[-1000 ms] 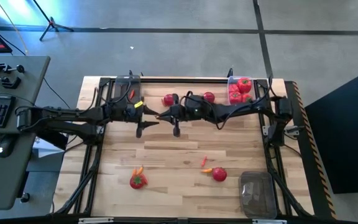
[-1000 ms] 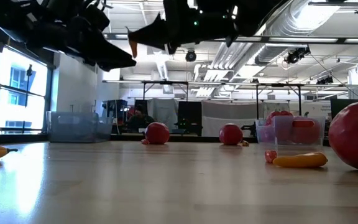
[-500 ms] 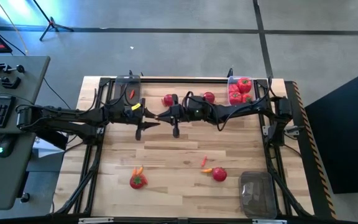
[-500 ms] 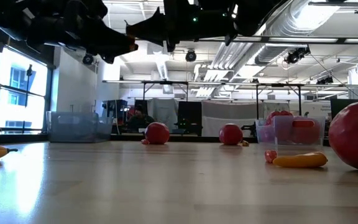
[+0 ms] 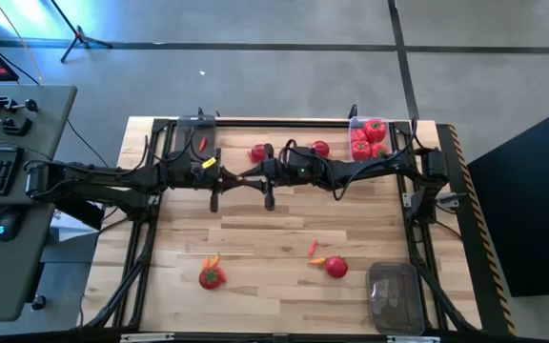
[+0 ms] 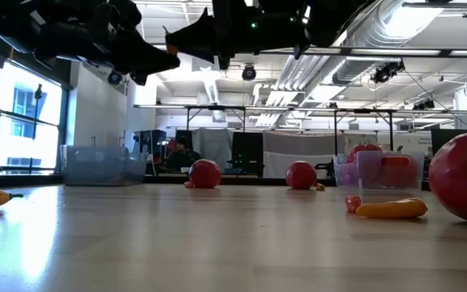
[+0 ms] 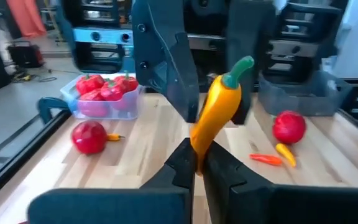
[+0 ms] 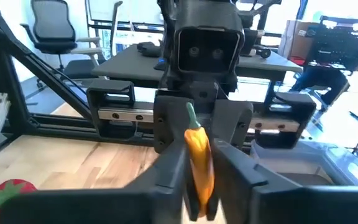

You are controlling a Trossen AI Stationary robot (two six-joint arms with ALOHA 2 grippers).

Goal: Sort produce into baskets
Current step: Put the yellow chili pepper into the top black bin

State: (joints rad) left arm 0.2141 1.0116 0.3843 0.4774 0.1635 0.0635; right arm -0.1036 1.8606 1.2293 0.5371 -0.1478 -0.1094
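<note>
Produce piece in play is one yellow-orange pepper [image 7: 219,112] with a green top, held up in the air over the back middle of the bench [image 5: 255,229], between the two arms; left hand [image 7: 194,168] is clenched on its lower end; right hand [image 8: 197,180] faces it with its fingers spread either side of the pepper, no longer pinching it as far as the wrist views show.

Change: a second ago the right hand was shut on the pepper and the left hand was part open; now the left hand has closed on it and the right hand is opening; reads as an arm-to-arm handover, likely so the left arm can carry it to a basket on its own side; transfer not done, left hand has the load.

Rest of the sort: back-right basket [image 5: 368,138] already has several red pieces; back-left basket [image 5: 196,133] shows one small red piece; front-right basket [image 5: 395,295] looks to hold nothing; loose on the bench are tomatoes [image 5: 336,267] front and back and thin chili peppers [image 5: 314,248]; plenty left to do.

Writing: no brand, label or text legible in any view.
</note>
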